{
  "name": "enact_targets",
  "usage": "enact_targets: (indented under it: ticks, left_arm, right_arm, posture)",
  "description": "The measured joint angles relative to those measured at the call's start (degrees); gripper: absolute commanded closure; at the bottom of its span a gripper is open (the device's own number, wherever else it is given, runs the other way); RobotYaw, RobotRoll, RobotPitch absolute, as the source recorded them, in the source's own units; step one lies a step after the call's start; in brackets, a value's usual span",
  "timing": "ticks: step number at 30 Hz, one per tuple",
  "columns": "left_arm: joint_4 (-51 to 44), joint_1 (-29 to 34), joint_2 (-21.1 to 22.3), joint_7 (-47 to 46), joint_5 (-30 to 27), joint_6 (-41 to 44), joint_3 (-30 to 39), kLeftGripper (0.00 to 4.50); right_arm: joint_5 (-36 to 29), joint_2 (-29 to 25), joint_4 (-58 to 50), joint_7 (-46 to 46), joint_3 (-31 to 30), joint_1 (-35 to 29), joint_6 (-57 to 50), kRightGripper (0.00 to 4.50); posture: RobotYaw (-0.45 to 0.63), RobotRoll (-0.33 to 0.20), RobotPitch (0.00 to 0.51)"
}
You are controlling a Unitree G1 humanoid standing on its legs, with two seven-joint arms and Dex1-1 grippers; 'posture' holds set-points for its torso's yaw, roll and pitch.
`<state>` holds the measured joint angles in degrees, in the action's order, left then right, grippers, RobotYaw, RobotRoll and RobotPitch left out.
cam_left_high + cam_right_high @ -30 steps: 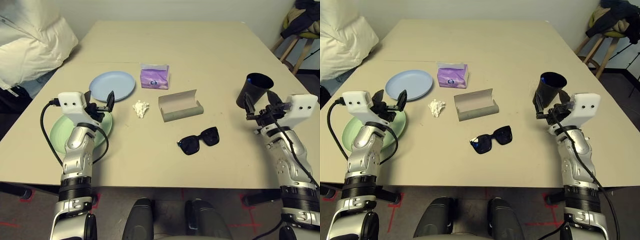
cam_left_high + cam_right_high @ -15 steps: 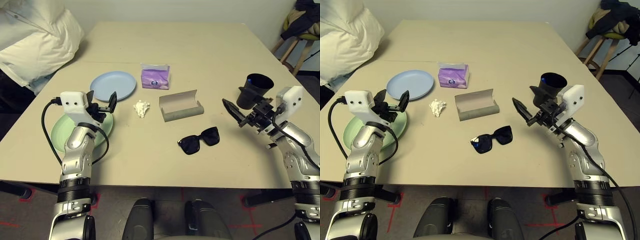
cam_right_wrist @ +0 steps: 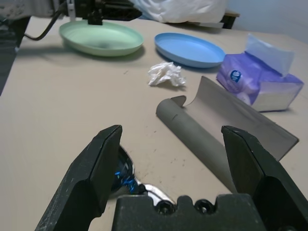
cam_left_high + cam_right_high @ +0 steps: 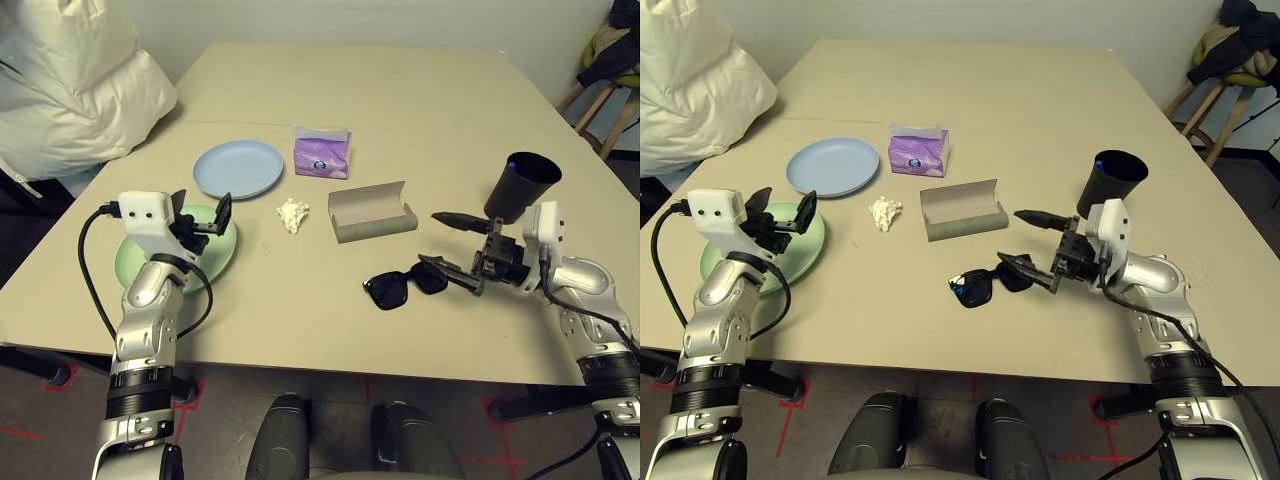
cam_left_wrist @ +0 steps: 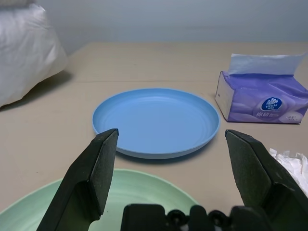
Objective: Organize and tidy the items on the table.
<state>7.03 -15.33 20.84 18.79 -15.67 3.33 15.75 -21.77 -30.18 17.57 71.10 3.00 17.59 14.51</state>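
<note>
On the beige bench (image 4: 420,110), black sunglasses (image 4: 403,284) lie just left of the right pincer (image 4: 452,245), wide open, empty. Left pincer (image 4: 203,212) wide open, empty, above the green plate (image 4: 140,262).

Blue plate (image 4: 238,168); green plate (image 4: 140,262); purple tissue box (image 4: 321,156).

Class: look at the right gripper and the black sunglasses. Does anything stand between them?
Nothing visible does. The right gripper, jaws open, sits just beside the black sunglasses over bare table. The glasses case lies farther back, off that line.
</note>
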Motion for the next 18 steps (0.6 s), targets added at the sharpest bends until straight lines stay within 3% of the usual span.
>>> enact_targets:
  ticks: [9, 18]
  left_arm:
    - [-1.9, -0.1, 2.8, 2.6, -1.4, 4.8, 0.1, 0.00]
    - [-4.2, -2.2, 12.3, 7.1, -7.7, 19.9, 3.5, 0.00]
  right_arm:
    - [-0.2, -0.3, 1.8, 4.1, 0.0, 0.2, 0.5, 0.03]
    - [-0.3, 1.2, 2.0, 5.9, -1.8, 1.5, 0.2, 0.03]
  posture:
    - [0.24, 0.000, 0.051]
    - [0.26, 0.000, 0.046]
